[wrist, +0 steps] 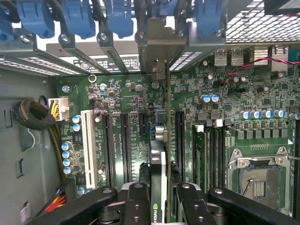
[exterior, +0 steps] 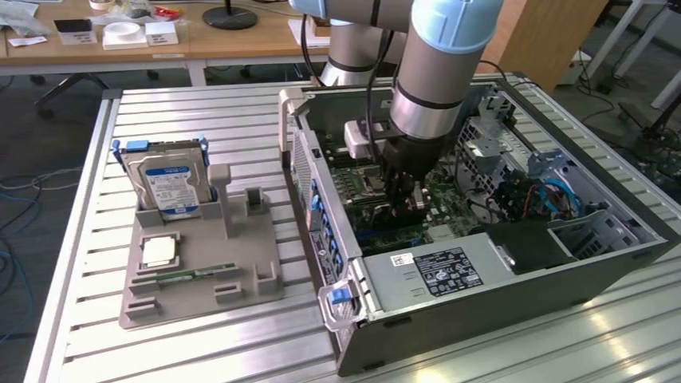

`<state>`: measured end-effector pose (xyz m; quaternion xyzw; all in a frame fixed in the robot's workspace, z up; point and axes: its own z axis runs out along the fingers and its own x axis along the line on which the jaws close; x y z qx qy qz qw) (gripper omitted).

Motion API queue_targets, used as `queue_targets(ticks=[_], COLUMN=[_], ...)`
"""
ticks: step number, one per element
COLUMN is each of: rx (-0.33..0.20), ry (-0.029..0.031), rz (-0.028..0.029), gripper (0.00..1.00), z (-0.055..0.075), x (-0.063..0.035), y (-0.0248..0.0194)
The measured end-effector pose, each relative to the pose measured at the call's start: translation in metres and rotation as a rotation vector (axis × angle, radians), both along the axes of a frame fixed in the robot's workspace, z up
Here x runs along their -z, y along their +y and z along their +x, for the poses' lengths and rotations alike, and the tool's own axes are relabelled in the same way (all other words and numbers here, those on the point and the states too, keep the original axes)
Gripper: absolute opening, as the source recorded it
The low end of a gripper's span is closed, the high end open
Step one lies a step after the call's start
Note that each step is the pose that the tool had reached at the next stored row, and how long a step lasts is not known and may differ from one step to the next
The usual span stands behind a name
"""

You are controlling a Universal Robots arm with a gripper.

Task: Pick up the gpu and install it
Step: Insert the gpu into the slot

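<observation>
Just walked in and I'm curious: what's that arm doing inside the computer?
A robot arm reaches into an open computer case. Its fingers are closed on the gpu, a thin card held edge-on over the green motherboard, among the long slots. Whether it is already seated in a slot I can't tell.

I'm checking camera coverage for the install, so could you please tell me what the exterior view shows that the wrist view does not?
Exterior view: the hard drive standing in the grey holder beside the open computer case.
Wrist view: the white slot and the metal bracket at the rear slot openings.
Both: the gripper shut on the gpu, over the green motherboard.
</observation>
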<state>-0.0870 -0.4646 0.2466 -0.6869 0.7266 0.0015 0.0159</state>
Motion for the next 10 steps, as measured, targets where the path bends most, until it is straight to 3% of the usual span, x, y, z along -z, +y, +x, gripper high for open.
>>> queue_targets(ticks=[10], rx=[0.000], ry=[-0.0008], rz=[0.0000], gripper=[0.27], z=[-0.0001], x=[0.0005], y=[0.0000])
